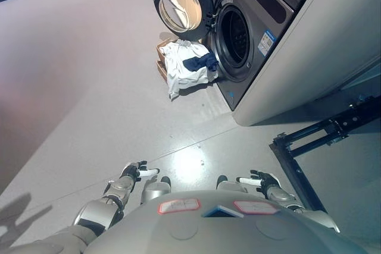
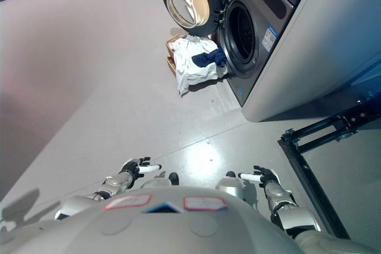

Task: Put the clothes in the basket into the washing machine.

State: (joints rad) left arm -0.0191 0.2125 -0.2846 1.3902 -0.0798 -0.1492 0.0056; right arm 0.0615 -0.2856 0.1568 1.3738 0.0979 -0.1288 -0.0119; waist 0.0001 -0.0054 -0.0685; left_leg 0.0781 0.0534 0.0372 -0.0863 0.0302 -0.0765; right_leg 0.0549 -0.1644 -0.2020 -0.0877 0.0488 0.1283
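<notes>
A dark front-loading washing machine (image 1: 250, 34) stands at the upper right with its round door (image 1: 178, 5) swung open to the left. In front of its drum opening (image 1: 235, 37) a tan basket (image 1: 163, 53) sits on the floor, heaped with white cloth (image 1: 183, 66) and a dark blue garment (image 1: 201, 62). The cloth spills over the basket's front. My left hand (image 1: 136, 171) and right hand (image 1: 262, 181) are low near my body, far from the basket, fingers straight and empty.
A pale grey wall panel (image 1: 321, 40) runs along the machine's right side. A black metal frame (image 1: 321, 132) lies on the floor at the right. Grey floor (image 1: 89, 75) stretches between me and the basket.
</notes>
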